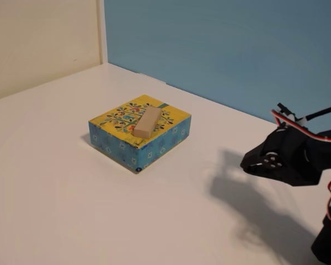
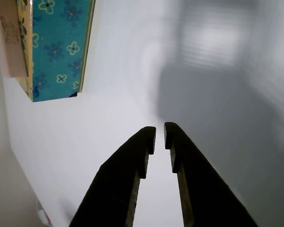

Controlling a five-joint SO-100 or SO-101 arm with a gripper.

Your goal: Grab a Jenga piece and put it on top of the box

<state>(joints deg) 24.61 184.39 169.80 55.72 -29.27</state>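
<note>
The Jenga piece point(image 1: 148, 122), a plain tan wooden block, lies flat on the yellow floral top of the box point(image 1: 154, 144), which has blue patterned sides. My gripper point(image 1: 249, 164) hovers well to the right of the box in the fixed view, away from it and holding nothing. In the wrist view the two dark fingers meet almost tip to tip, so the gripper point(image 2: 159, 135) is shut over bare white table. The box point(image 2: 59, 47) sits at the upper left there, with the Jenga piece point(image 2: 9, 42) at the frame edge.
The white table point(image 1: 71, 210) spreads around the box. A blue wall point(image 1: 237, 49) and a cream wall point(image 1: 38, 38) close off the back. The arm's black body and red-white wires point(image 1: 314, 160) fill the right edge, casting a shadow on the table.
</note>
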